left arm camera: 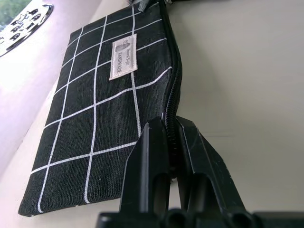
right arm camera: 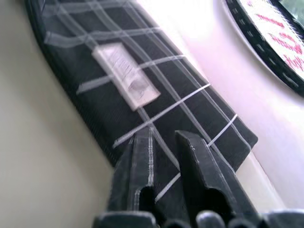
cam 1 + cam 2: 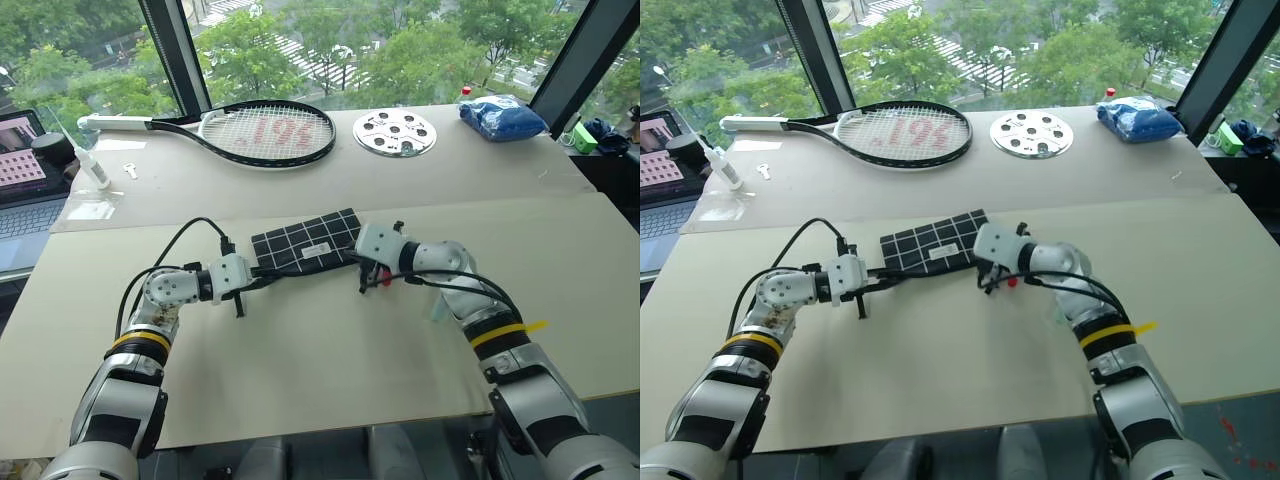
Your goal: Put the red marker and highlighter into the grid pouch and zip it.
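flat black white-gridded fabric pouch [image 3: 305, 243] on table between grippers | left gripper [image 1: 172, 142] clamped on its zipper edge | right gripper [image 2: 164, 142] parted over far end | soft, light, floppy: pinch edge, hold taut

matt black cloth grid pouch [image 1: 95, 123], smooth matt table [image 3: 330, 340]

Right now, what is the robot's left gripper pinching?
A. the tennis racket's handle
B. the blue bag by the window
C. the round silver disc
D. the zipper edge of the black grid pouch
D. In the left wrist view the left gripper has its two black fingers closed on the zipper edge of the grid pouch, which lies flat on the table.
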Available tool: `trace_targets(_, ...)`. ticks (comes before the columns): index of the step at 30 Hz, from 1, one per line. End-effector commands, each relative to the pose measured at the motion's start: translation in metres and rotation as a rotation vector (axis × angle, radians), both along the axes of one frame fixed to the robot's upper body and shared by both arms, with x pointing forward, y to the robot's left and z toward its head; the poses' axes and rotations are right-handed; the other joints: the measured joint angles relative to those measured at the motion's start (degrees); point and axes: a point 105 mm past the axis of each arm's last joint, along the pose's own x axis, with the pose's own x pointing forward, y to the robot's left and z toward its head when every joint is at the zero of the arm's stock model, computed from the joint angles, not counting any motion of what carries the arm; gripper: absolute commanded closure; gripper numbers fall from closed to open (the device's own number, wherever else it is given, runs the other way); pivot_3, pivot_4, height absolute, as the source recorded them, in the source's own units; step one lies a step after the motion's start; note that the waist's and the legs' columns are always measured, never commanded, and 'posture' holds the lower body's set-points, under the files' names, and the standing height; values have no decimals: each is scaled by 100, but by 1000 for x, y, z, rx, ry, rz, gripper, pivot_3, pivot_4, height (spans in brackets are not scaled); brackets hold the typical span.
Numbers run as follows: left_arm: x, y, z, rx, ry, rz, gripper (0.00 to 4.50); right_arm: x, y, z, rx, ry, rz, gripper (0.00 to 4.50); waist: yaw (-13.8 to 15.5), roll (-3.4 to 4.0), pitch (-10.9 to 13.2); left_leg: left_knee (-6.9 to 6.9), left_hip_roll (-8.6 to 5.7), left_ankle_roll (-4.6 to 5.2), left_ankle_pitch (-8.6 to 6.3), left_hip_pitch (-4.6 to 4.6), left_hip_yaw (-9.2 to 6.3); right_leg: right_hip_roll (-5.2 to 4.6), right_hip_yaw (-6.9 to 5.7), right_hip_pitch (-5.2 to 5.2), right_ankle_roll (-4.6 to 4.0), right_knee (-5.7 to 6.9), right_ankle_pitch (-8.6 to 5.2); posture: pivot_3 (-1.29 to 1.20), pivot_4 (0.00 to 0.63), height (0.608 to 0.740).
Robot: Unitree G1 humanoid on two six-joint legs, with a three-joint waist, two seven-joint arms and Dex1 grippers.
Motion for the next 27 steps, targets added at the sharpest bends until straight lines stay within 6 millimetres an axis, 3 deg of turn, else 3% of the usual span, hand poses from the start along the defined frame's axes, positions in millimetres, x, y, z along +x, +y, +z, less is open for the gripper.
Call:
trace_targets(1, 1, 15, 18, -45, 5, 66, 4500, 4, -23, 74, 246, -23, -93, 2025, 20, 1, 1, 0, 0, 1, -1, -1, -1, 0, 0, -3, 0, 2, 0, 0, 150, 740)
trace_targets(5, 5, 15, 45, -175, 13, 148, 4500, -4, -47, 103, 409, 65, -108, 636, 78, 1, 1, 0, 0, 33, -19, -3, -11, 0, -3, -8, 0, 18, 0, 0, 150, 740)
trace_targets(8, 6, 12, 63, -246, 32, 197, 4500, -16, -64, 112, 436, 80, -108, 636, 105, 0, 1, 1, 0, 35, -20, -3, -13, 0, -6, -8, 0, 22, 0, 0, 150, 740)
trace_targets(15, 3, 2, 85, -279, 63, 251, 4500, -42, -68, 77, 307, 119, -100, 636, 54, 0, 1, 2, 0, 40, -23, -2, -5, 0, -4, -8, 0, 22, -1, 0, 150, 740)
trace_targets(23, 3, -7, 85, -266, 78, 283, 4500, -26, -72, 23, 309, 244, -301, 636, 61, -1, 1, 7, 0, 37, -21, 0, -1, 0, 2, -5, 0, 24, 0, 0, 150, 740)
trace_targets(27, 3, -10, 85, -274, 84, 290, 4500, -22, -61, 15, 313, 258, -303, 636, 71, -1, 2, 9, -1, 36, -20, -3, 0, -1, 2, -6, 0, 21, 0, 0, 150, 740)
